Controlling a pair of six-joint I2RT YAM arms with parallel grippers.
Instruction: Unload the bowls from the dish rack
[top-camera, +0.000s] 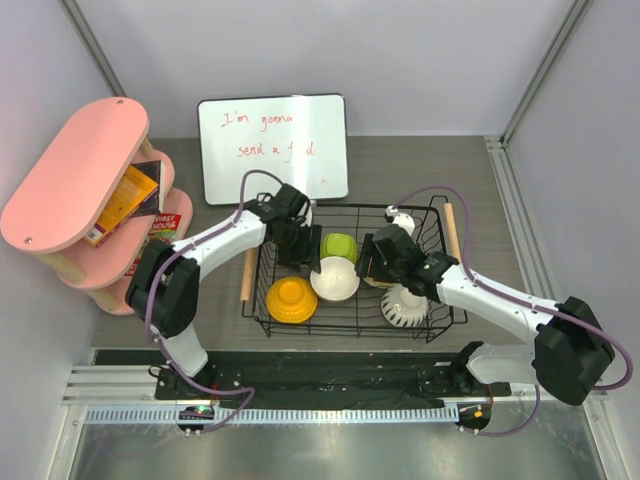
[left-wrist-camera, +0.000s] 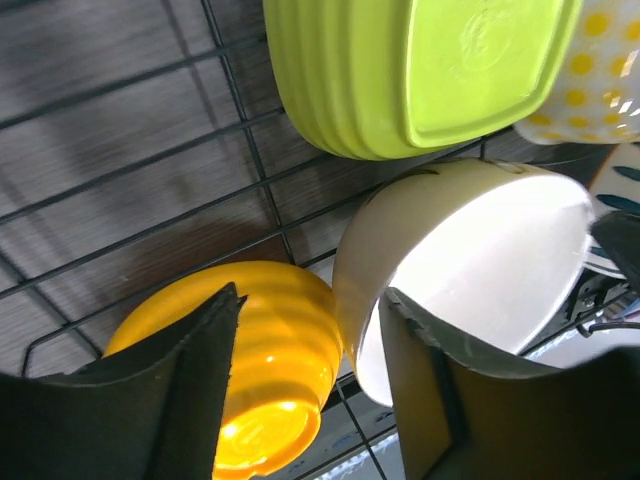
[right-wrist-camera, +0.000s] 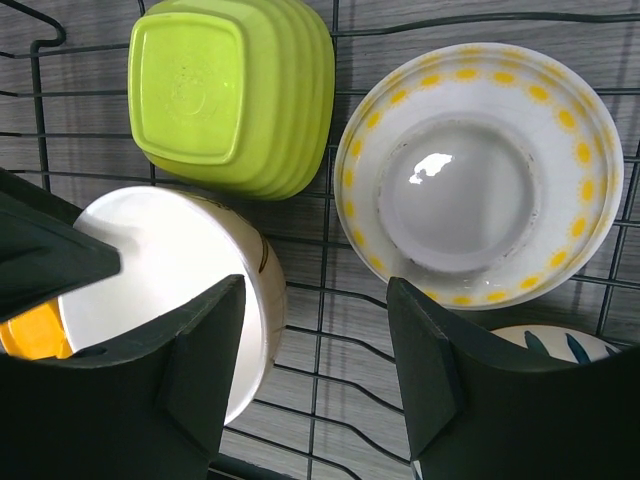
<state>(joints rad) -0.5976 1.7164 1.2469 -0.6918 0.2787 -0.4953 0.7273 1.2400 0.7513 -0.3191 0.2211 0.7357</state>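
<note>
Right at the near side, on the grey wood-grain table (top-camera: 505, 225), the black wire dish rack (top-camera: 350, 320) with its light wooden rod handles (top-camera: 247, 275) had every bowl in it. Front left in the rack, the orange-yellow ribbed round bowl (top-camera: 291, 299) sat base up. Front right stood the ribbed white bowl (top-camera: 404, 308).

Just right of the orange one, touching it, the cream-white round bowl (top-camera: 335, 278) lay tipped with its mouth showing. Over that pair the left gripper (top-camera: 310, 260) was down low with its jaws parted. In the wrist view one finger (left-wrist-camera: 170, 390) hung over the orange bowl and the other (left-wrist-camera: 460, 400) sat inside the cream bowl's mouth, straddling its wall. Whether either pad touched the rim could not be made out, and nothing was held.

The right gripper (top-camera: 366, 265) came in from the other side with its jaws spread wide and nothing between them. Its camera looked down on bare rack wire beside the white bowl with a ring of yellow dots (right-wrist-camera: 480, 175).

Further back lay the lime-green ribbed bowl (top-camera: 339, 246), upside down, just beside the cream one.

Beyond the rack, a whiteboard with red handwriting (top-camera: 274, 148) leaned against the back wall. Far left stood the pink oval shelf (top-camera: 70, 170), with books (top-camera: 125, 205) tucked in.
</note>
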